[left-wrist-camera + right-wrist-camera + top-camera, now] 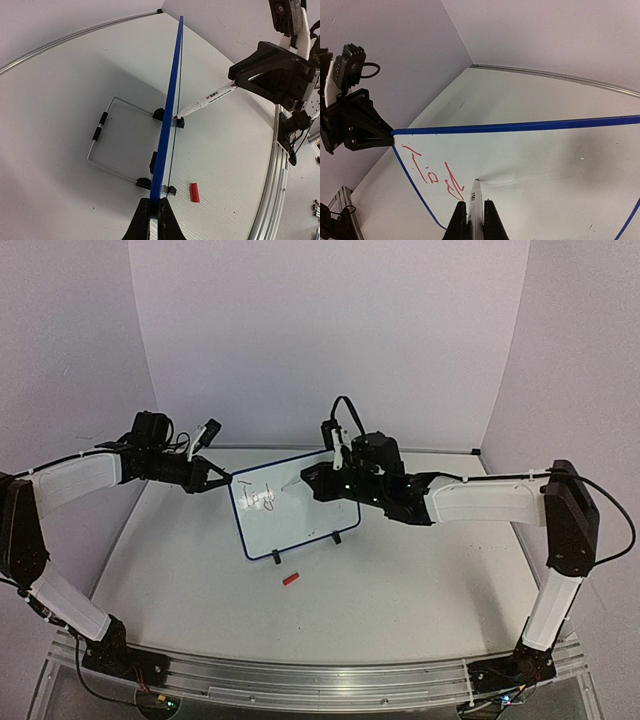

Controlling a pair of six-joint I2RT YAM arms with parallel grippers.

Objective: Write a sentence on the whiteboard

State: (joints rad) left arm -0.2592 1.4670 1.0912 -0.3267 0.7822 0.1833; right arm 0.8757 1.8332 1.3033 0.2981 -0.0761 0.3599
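**Board braced while the marker writes**

The whiteboard point(300, 525) stands mid-desk point(430, 580), nearer the far edge. The left gripper point(224, 481), reaching in level from the left, pinches its top left corner, likely to steady it against the pen. The right gripper point(312, 478), forearm stretched across, clamps a marker point(475, 197), its tip on the board just right of the barely begun sentence point(451, 182).

Whiteboard point(545, 165) glossy, smooth; wire stand point(103, 118) bare metal; table point(400, 580) matt white.
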